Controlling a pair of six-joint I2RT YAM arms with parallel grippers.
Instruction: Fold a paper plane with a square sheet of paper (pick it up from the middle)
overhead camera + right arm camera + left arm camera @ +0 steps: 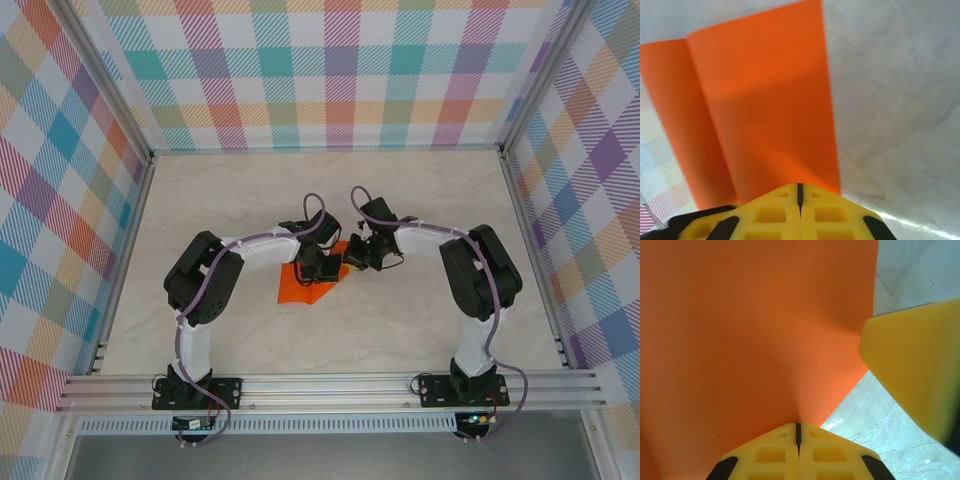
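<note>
Pinching the orange sheet (755, 330) are left fingers (771, 456) and right fingers (771, 216).

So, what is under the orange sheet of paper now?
Past the edges of the orange sheet, the pale marbled table shows beneath it. The patch directly below the paper is covered, so I cannot tell what lies there.

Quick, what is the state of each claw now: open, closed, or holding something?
Left claw: closed, pinching the orange paper sheet.
Right claw: closed, pinching the same orange paper sheet.
</note>
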